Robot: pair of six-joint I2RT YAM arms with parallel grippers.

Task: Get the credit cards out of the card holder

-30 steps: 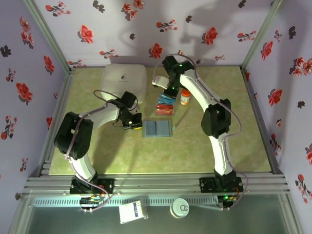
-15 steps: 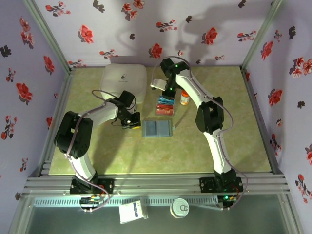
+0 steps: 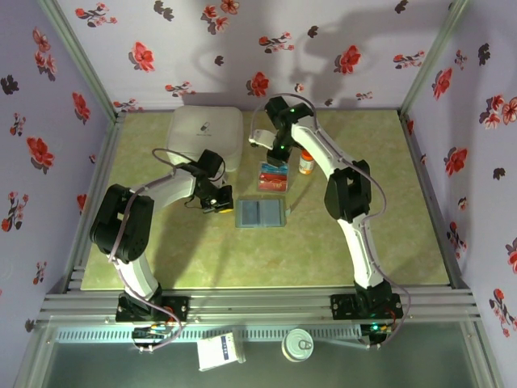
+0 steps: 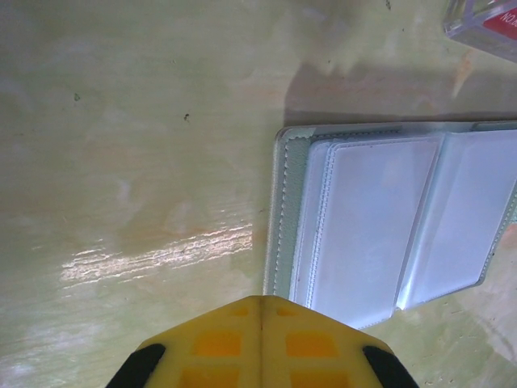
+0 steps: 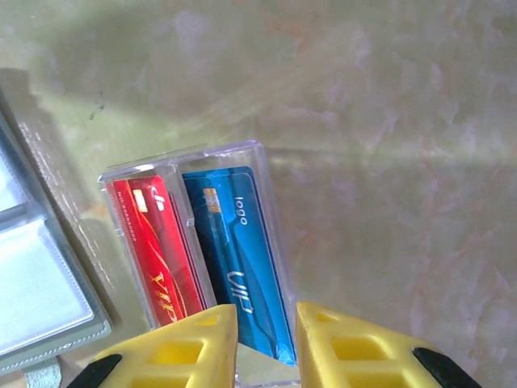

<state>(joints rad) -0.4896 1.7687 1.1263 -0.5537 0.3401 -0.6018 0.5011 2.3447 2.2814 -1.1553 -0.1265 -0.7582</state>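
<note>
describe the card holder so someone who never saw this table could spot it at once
Start at the big white rounded box at the back left of the table. Nearer and to its right, mid-table, lies the card holder, opened flat. Unlike the red and blue credit cards beyond it, it is pale grey-teal with two plain panels.

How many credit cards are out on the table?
2: a red card and a blue card side by side under clear plastic, beside the open card holder. More may be hidden beneath.
</note>
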